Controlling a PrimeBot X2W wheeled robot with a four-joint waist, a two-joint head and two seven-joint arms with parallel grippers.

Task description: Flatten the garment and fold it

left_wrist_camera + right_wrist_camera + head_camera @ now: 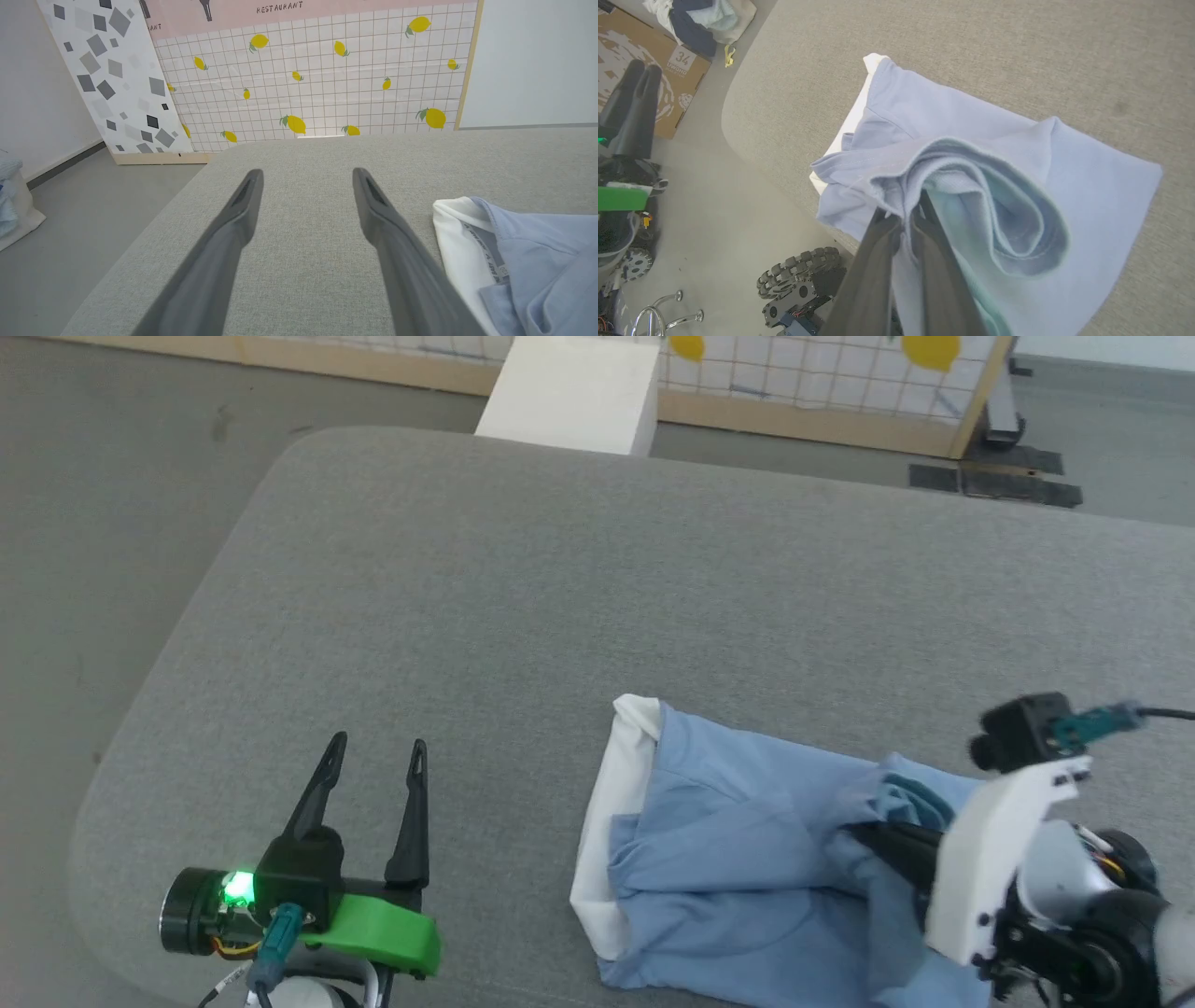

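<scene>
Two grippers: my right gripper point(902, 211) pinches the garment point(728, 845); left gripper point(378, 743) stands spread; far panel point(327, 16) reads "RESTAURANT".

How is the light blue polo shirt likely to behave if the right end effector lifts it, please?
Probably floppy: the polo shirt bunches into soft rolled folds where the right end effector pinches it. Likely light, since that narrow pinch holds a fold up. It would probably drape and drag across the grey table rather than lift as one piece.
</scene>
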